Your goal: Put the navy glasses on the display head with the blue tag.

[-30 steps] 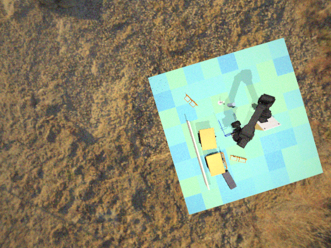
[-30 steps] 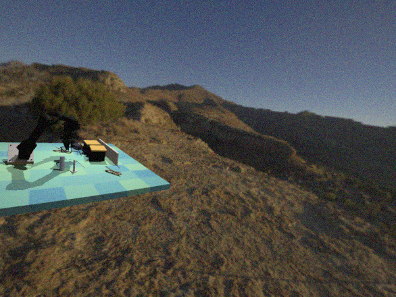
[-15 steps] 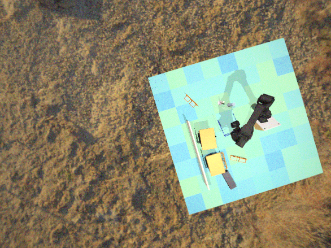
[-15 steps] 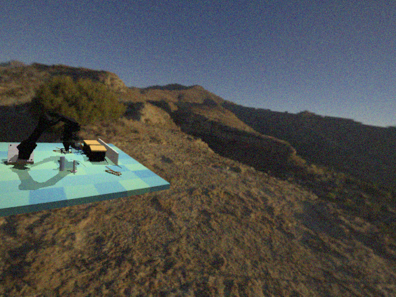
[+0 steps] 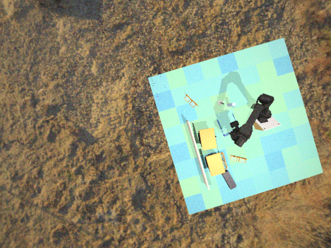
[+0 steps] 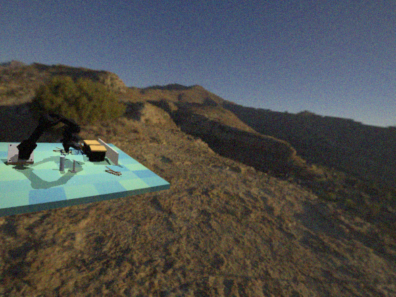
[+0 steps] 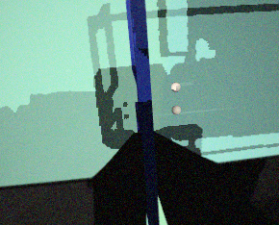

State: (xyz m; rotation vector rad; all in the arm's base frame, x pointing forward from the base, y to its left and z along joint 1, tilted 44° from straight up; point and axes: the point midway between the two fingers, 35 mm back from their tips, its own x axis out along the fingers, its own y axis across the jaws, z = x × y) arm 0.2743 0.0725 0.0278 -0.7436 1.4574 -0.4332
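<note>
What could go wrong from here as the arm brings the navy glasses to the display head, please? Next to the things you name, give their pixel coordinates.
The jaws [image 5: 226, 134] grip the navy glasses [image 5: 220, 126] [image 7: 139, 53] by a slim part, so the frame might twist and land crooked. The two yellow-topped heads [image 5: 208, 139] [image 5: 216, 164] stand close together, so a wide swing could knock the wrong one. Orange glasses [image 5: 225, 160] sit against one head, and a low temple might snag them.
</note>
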